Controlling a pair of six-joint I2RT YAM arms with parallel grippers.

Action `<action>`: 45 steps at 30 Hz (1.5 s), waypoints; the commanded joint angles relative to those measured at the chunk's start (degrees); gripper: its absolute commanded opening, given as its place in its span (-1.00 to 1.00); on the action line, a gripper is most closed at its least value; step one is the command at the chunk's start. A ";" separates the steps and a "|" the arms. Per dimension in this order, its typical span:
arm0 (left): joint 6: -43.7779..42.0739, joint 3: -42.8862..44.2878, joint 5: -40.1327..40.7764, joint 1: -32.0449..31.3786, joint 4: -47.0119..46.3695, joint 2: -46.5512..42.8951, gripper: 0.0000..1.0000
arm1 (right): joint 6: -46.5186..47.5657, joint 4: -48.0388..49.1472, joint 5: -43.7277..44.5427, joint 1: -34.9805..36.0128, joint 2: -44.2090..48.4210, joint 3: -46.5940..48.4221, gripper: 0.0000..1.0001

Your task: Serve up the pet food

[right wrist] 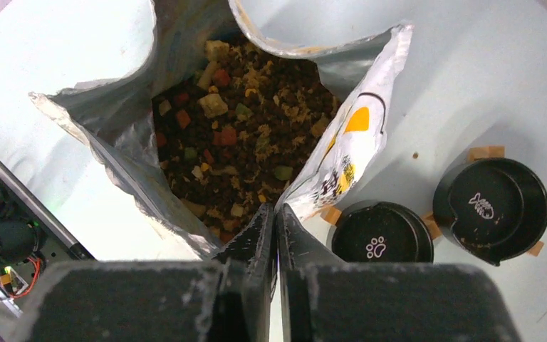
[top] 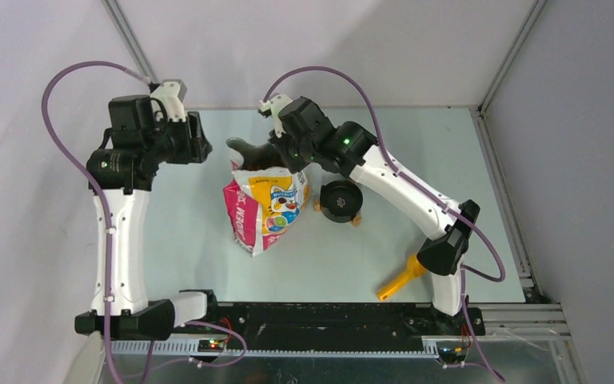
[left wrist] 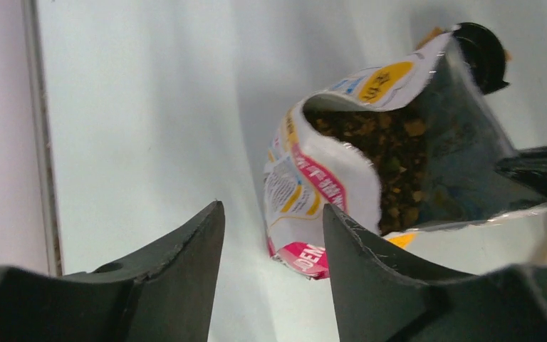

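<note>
1. Writing first, from my right gripper (right wrist: 275, 214) outward: the bag (right wrist: 356, 142) at my fingertips shows a cartoon cat and, on its pink band, the letters "DEM" – the rest of the print is too small for me to read. Of the two black bowls, one carries a white paw print and the other a white fish skeleton.
2. My right gripper is clenched, fingers pressed flat together on the rim of the bag's front wall, at the open mouth.
3. My left gripper (left wrist: 271, 205) stands apart from the bag with its fingers spread and nothing between them.
4. The pet food (right wrist: 235, 142) lies inside the bag just beyond my right fingertips – dark brown pellets mixed with tan, red and green bits.
5. The paw bowl (right wrist: 381, 239) sits just beside my right fingers, against the bag's wall; the fish bowl (right wrist: 490, 206) is next to it, farther out, with tan tape tabs (right wrist: 486, 152) at its edge.
6. A yellow scoop (top: 400, 282) lies on the table (top: 200, 240) back by my right arm's base, well apart from both grippers.
</note>
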State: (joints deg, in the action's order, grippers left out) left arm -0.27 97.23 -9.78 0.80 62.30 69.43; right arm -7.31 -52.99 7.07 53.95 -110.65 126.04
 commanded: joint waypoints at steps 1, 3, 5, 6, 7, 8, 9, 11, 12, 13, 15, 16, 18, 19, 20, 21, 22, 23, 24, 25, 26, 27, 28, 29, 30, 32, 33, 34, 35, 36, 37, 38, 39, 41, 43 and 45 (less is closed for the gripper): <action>-5.46 5.31 -9.53 -3.22 -4.22 4.44 0.22 | 1.13 6.48 -0.35 -0.67 2.19 5.94 -0.75; -7.18 7.45 -11.63 -4.13 -4.60 8.34 0.25 | 0.97 6.23 -0.76 -0.67 1.04 6.91 -0.53; -9.52 9.01 -13.42 -4.99 -5.34 11.71 0.27 | 0.70 5.98 -1.03 -0.72 0.29 7.37 -0.43; -10.87 9.28 -14.30 -5.36 -5.61 12.58 0.28 | 0.49 5.82 -1.11 -0.83 0.14 7.40 -0.40; -13.78 9.64 -15.55 -6.22 -5.44 14.44 0.32 | 0.39 5.72 -1.36 -0.94 -0.08 7.39 -0.39; -15.46 9.86 -15.85 -6.85 -5.13 15.35 0.34 | 0.26 5.58 -1.54 -1.19 -0.13 7.25 -0.39; -18.71 10.09 -16.56 -7.91 -4.00 17.09 0.35 | 0.18 5.55 -1.91 -1.34 -0.17 7.18 -0.39; -21.92 9.40 -16.53 -9.40 -3.08 18.84 0.34 | -0.16 5.38 -2.53 -1.93 0.07 6.57 -0.39; -22.61 8.95 -15.26 -10.13 -3.82 19.27 0.33 | -0.25 5.34 -3.19 -2.15 0.37 6.40 -0.38; -22.86 7.82 -15.00 -10.43 -4.41 19.87 0.31 | -0.45 5.26 -3.55 -2.64 0.49 6.12 -0.37; -23.68 6.67 -14.69 -11.19 -5.89 20.63 0.29 | -0.60 5.15 -4.27 -3.23 0.98 5.70 -0.34; -24.19 6.40 -15.12 -11.63 -6.39 21.51 0.27 | -0.56 5.17 -4.39 -3.41 1.34 5.48 -0.32; -24.70 6.99 -15.29 -12.48 -6.53 23.15 0.25 | -0.41 5.18 -4.43 -3.80 1.99 4.69 -0.30; -24.61 7.30 -14.49 -12.83 -6.65 23.75 0.23 | -0.16 5.22 -4.48 -4.00 2.27 4.03 -0.30; -24.05 7.79 -12.13 -13.50 -7.17 24.95 0.20 | 0.06 5.20 -4.64 -4.01 2.87 3.64 -0.29; -23.54 8.06 -10.75 -13.78 -7.62 25.48 0.17 | 0.45 5.36 -4.67 -3.96 3.24 2.86 -0.29; -21.13 8.32 -6.71 -14.06 -9.48 26.35 0.09 | 0.78 5.49 -4.58 -3.84 4.12 2.44 -0.29; -19.48 8.54 -4.22 -14.07 -11.92 26.76 0.03 | 1.20 5.56 -4.55 -3.80 5.03 1.44 -0.29; -15.89 9.26 1.31 -13.85 -12.94 27.59 -0.11 | 1.49 5.68 -4.57 -3.60 5.54 0.98 -0.29; -13.74 9.67 4.84 -13.61 -15.31 27.95 -0.19 | 2.08 5.74 -4.50 -3.51 6.70 -0.09 -0.27; -8.50 10.71 11.58 -12.33 -16.22 28.63 -0.38 | 2.62 5.86 -4.23 -3.31 7.26 -0.66 -0.27; -3.20 11.19 13.88 -10.23 -17.67 28.82 -0.50 | 2.99 6.03 -4.03 -3.23 8.56 -2.03 -0.25; -1.20 11.99 13.76 -9.25 -18.19 29.09 -0.67 | 3.68 6.09 -4.01 -3.19 9.24 -3.67 -0.25; 1.16 12.22 11.52 -8.05 -18.80 29.10 -0.70 | 4.09 6.24 -4.11 -3.22 10.77 -4.70 -0.24; 1.11 12.24 9.47 -7.85 -18.84 28.85 -0.69 | 4.81 6.33 -4.14 -3.35 11.58 -6.78 -0.22; 0.53 11.75 -0.09 -7.89 -18.21 28.22 -0.42 | 5.54 6.56 -4.46 -4.06 13.94 -10.42 -0.18; 0.62 11.27 -6.84 -8.00 -17.64 27.32 -0.25 | 5.63 6.54 -4.81 -4.40 15.52 -11.54 -0.17; 0.93 9.81 -9.47 -8.18 -17.52 26.58 -0.19 | 5.71 6.52 -5.06 -5.44 16.28 -13.79 -0.15; 1.71 8.85 -12.37 -8.58 -18.02 24.69 -0.10 | 5.76 6.44 -5.65 -6.01 17.98 -14.89 -0.13; 2.00 6.48 -13.03 -8.82 -18.54 23.51 -0.07 | 6.07 6.47 -5.96 -7.49 18.83 -17.22 -0.08; 2.51 5.25 -13.67 -9.28 -20.09 20.98 -0.02 | 6.29 6.47 -6.33 -8.31 20.83 -18.37 -0.06; 2.75 2.94 -13.68 -9.44 -20.94 19.72 0.01 | 6.79 6.62 -6.39 -10.20 21.75 -21.01 -0.02; 3.18 2.12 -13.11 -9.61 -21.93 17.57 0.05 | 7.01 6.74 -7.28 -11.33 23.96 -22.28 0.01; 3.37 1.34 -11.27 -9.67 -21.46 15.14 0.11 | 8.00 6.53 -9.59 -16.18 27.37 -26.39 0.18; 2.56 0.62 -8.81 -9.67 -20.65 12.07 0.17 | 9.32 5.47 -12.51 -21.12 31.11 -30.62 0.32; 1.95 -1.33 -6.19 -9.60 -20.59 7.57 0.24 | 10.62 3.58 -16.25 -27.18 35.00 -35.57 0.41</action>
State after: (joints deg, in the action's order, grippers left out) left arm 1.30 97.47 -18.72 -9.15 44.40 86.37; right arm 0.01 -47.64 -2.31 35.48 -83.00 96.18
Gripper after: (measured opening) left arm 0.588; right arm 0.680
